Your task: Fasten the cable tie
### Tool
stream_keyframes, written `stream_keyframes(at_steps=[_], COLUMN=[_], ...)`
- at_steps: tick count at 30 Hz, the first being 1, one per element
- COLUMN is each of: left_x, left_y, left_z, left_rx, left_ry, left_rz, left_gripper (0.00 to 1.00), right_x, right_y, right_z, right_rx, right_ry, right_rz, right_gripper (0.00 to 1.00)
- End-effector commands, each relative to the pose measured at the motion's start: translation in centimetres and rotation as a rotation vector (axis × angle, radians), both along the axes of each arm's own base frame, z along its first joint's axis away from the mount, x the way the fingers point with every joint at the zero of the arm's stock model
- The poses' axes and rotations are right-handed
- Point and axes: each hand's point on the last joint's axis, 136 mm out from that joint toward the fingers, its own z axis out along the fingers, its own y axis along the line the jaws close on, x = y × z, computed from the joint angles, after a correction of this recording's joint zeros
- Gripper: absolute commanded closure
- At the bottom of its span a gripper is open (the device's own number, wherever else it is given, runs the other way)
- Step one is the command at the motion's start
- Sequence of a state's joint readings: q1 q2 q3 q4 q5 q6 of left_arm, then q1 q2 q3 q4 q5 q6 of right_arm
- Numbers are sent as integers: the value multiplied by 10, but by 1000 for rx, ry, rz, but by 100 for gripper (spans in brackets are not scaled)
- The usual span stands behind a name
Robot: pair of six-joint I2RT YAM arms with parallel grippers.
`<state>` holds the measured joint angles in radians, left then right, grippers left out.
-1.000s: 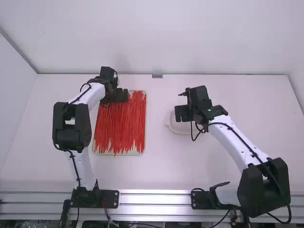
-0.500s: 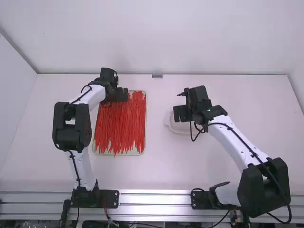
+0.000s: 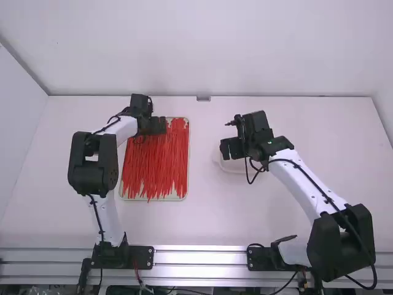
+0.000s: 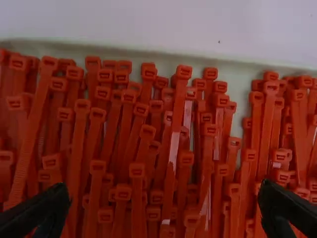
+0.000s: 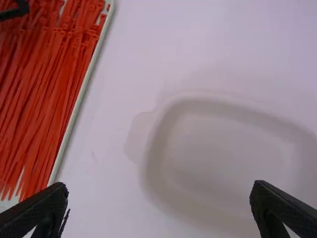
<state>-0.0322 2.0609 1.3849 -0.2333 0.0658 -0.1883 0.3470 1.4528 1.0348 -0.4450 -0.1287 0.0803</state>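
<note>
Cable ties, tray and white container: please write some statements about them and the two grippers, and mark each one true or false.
1. The red cable ties lie piled on the tray. True.
2. The left gripper is shut on one cable tie. False: it is open over the head ends of the ties and grips none.
3. The right gripper is open above the white container. True.
4. The white container holds several cable ties. False: it looks empty; all the ties are on the tray.
</note>
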Motion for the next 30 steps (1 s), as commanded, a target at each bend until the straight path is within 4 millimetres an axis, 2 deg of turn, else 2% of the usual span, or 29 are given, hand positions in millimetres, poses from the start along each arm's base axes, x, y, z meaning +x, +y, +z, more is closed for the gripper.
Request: stream_keyframes(at_steps=[1,12,22,30], left_x=[-4,5,2,-1], left_y=[-2,-3,-3,-1], left_z=[-13,-10,-12,-21], left_rx=[4,-1,-1,-7], left_ry=[23,-33,-21,-36], left_rz=[2,1,1,24], left_gripper=[0,0,4,9], right_x=[8,7,7,6], right_y=[4,4,4,4], right_z=[10,10,10,9], right_rx=[13,12,12,10], right_ry=[-24,-23,-21,-16], right_rz=[6,6,6,6], right_gripper=[2,2,2,2])
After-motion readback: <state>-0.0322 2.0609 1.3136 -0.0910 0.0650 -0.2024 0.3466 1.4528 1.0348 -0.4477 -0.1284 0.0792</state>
